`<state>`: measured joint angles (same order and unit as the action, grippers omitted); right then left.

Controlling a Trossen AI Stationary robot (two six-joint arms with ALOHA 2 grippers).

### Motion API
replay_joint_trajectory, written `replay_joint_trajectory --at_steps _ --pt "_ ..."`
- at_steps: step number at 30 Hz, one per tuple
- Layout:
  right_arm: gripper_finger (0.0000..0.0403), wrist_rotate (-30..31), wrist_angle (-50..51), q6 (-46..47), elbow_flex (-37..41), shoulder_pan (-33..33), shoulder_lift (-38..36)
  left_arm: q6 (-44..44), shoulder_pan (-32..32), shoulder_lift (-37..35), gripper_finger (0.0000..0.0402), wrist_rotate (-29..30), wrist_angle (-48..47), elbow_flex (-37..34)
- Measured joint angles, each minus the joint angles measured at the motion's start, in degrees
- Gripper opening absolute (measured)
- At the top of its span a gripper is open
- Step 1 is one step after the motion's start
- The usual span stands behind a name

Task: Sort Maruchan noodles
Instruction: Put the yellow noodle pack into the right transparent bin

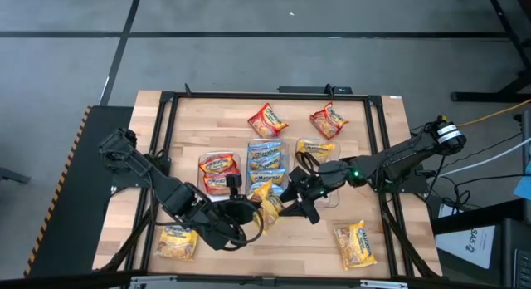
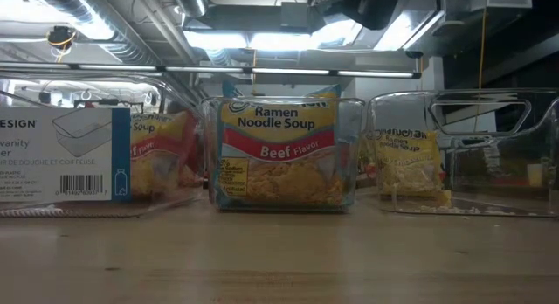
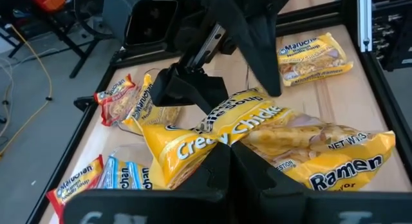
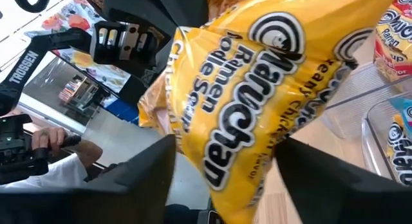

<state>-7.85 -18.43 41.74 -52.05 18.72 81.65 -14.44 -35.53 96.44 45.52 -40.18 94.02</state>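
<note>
Left gripper (image 1: 253, 213) pinches the light, crinkly yellow Creamy Chicken packet (image 3: 257, 137) by one edge, while the right gripper (image 4: 225, 159), spread wide, should take its firmer sealed seam.

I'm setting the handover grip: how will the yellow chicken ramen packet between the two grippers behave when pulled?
The yellow packet looks crinkly and glossy, so it probably slips. The left gripper pinches one edge and it buckles there, so the wrapper likely flexes. The noodle block inside may crack under the right gripper.
</note>
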Motion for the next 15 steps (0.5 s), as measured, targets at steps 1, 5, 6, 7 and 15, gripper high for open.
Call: replay_joint_trajectory --at_steps 1,5,6,7,15 --pt "0.0234 -0.1 0.1 0.0 0.0 0.0 0.0 0.0 0.0 0.0 0.0000 0.0 0.0 0.0" --pt "0.0162 -0.4 0.9 0.0 0.0 0.0 0.0 0.0 -0.3 0.0 0.0000 0.0 0.0 0.0" --pt "0.0146 -0.5 1.0 0.0 0.0 0.0 0.0 -0.1 -0.4 0.0 0.0000 0.0 0.0 0.0" --pt "0.0132 -0.6 0.9 0.0 0.0 0.0 0.0 -0.1 -0.6 0.0 0.0000 0.0 0.0 0.0" --pt "0.0077 -0.7 0.9 0.0 0.0 0.0 0.0 -3.3 -1.0 0.0 0.0000 -0.5 -0.4 0.0"
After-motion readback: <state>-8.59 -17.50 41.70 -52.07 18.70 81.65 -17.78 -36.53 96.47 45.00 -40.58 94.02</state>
